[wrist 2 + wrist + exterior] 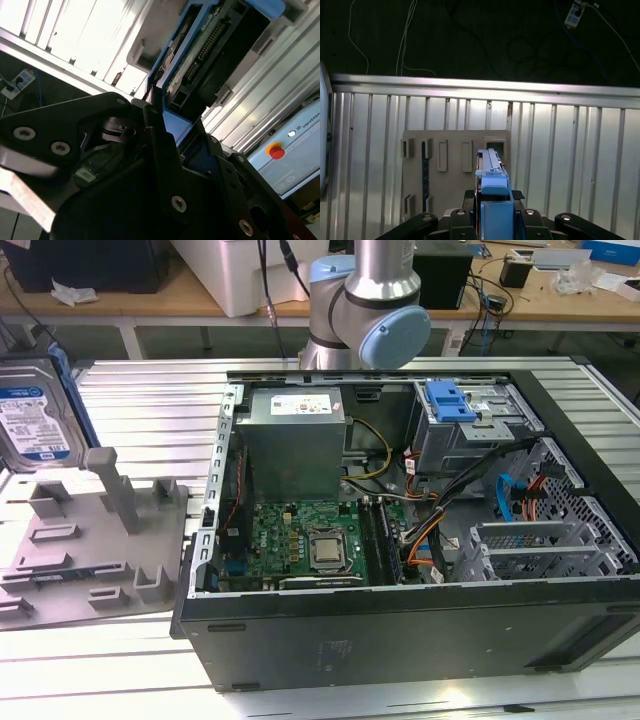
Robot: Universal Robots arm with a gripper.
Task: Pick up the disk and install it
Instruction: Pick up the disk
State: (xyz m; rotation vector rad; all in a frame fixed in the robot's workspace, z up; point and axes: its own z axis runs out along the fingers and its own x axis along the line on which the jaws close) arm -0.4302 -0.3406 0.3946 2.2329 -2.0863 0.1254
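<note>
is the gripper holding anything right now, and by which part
The gripper holds the disk, clamped at one end on its blue carrier rails.

Exterior view evenly lit. In the second wrist view, glare whitens the ribbed silver aluminium table (85, 30); the flat blue-railed disk (202, 55) is backlit, dark.

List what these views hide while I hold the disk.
1. Disk: exterior view, left side cut by picture edge.
2. Disk face: edge-on in the first wrist view.
3. Gripper contact: first wrist view, covered by the disk itself.
4. Cage slot: both wrist views, out of frame.
</note>
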